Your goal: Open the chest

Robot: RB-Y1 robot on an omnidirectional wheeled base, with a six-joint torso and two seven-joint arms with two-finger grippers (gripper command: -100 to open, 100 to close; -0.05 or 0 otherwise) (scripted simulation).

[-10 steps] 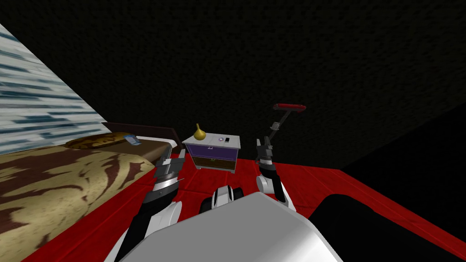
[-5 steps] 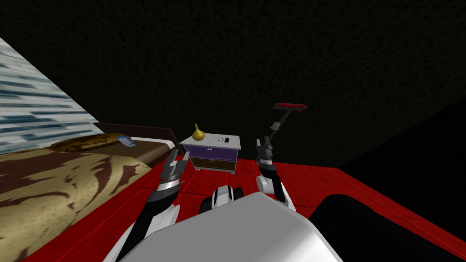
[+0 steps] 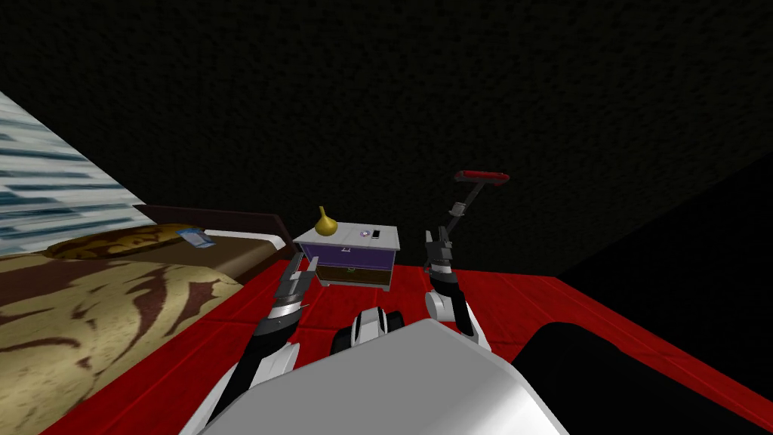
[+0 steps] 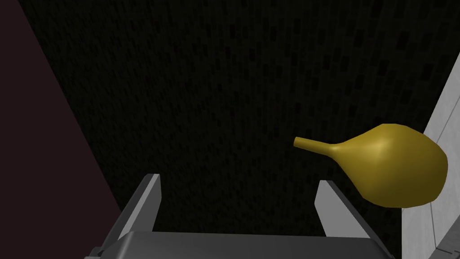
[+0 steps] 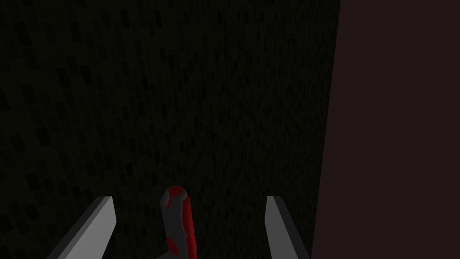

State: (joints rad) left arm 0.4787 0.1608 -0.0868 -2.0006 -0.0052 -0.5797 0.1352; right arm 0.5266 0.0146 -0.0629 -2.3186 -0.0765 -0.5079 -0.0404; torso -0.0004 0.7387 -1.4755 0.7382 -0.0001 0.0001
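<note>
The chest (image 3: 353, 260) is a small cabinet with a white top, a purple upper drawer and a brown lower one, standing against the dark wall. A yellow vase (image 3: 326, 222) stands on its left corner. My left gripper (image 3: 302, 266) is open, low at the chest's left front corner. In the left wrist view the left gripper (image 4: 240, 198) holds nothing, with the vase (image 4: 386, 164) and the chest's white edge (image 4: 444, 135) off to one side. My right gripper (image 3: 436, 240) is raised to the right of the chest, open and empty (image 5: 188, 200).
A bed (image 3: 98, 317) with a tan and brown cover and a pillow (image 3: 113, 243) lies to the left. A red-headed lamp on a jointed grey arm (image 3: 481, 177) stands right of the chest. Small items (image 3: 370, 233) lie on the chest top. The floor is red (image 3: 604, 332).
My view has turned, so the bed slid leftward. My left arm has reached forward, bringing its gripper nearer to the chest's left corner. The right arm has held still.
</note>
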